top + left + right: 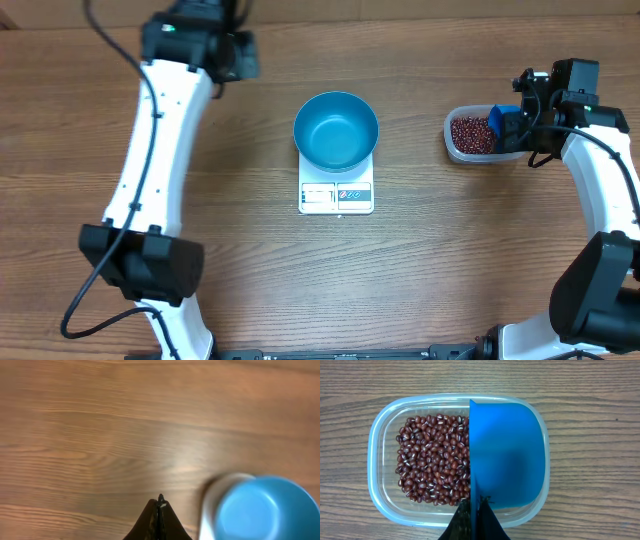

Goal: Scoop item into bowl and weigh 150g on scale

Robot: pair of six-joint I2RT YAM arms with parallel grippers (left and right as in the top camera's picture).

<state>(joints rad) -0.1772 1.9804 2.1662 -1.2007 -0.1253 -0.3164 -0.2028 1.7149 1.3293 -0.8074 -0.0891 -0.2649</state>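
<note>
Scale (336,197): white, flat on the wooden table (420,280), display edge nearest the robot.
Bowl (336,130): blue, seated on the scale, its inside bare.
Beans (432,462): heaped in the clear tub (376,460), to the right of the scale.
Scoop (507,455): blue, over one half of the tub.
Right gripper (479,505): fingers pinching the scoop.
Left gripper (161,504): fingers pressed together, holding nothing, over bare wood beyond the bowl.
</note>
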